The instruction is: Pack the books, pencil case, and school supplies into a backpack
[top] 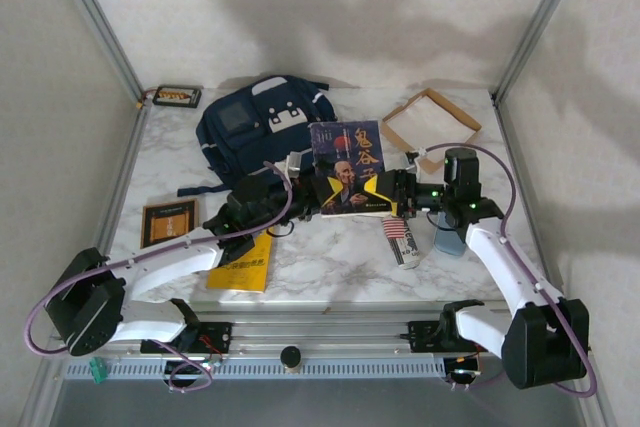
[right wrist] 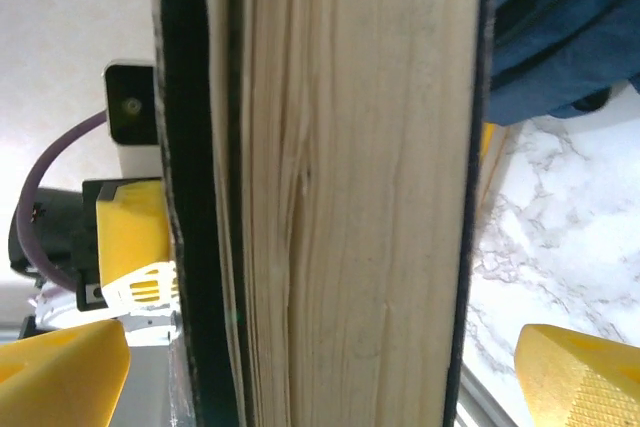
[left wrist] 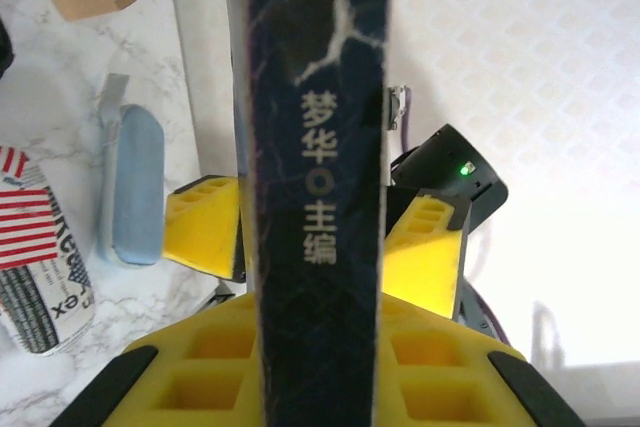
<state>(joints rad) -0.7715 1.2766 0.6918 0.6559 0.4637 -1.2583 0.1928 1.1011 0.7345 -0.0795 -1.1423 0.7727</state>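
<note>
Standing upright over the middle of the table, the blue book [top: 347,162] is clamped at its spine side by the left gripper [left wrist: 318,342], whose yellow fingers [left wrist: 200,367] press both covers. The right gripper [right wrist: 320,372] straddles the page edge with its jaws spread wide, and a gap shows between each of its fingers [right wrist: 60,372] and the covers, so it carries no load. The backpack [top: 260,122] lies flat at the far left of the table, just behind the book; whether its main compartment is unzipped cannot be told. A yellow book [top: 243,267] and a brown book [top: 168,222] lie near the left arm, a flag-print pouch [top: 402,239] and a pale blue block [top: 447,239] lie under the right arm, and a cardboard tray [top: 455,109] sits at the far right. Likely failure modes follow from the single grip. With only one edge pinched, the book may pivot or sag about the fingers during transport. The unheld page edge may fan open and snag on the bag's fabric. The right fingers, set close to the covers, could drag the book askew if they withdraw at an angle. A shut or collapsed opening would block insertion and push the book out of the grip.
</note>
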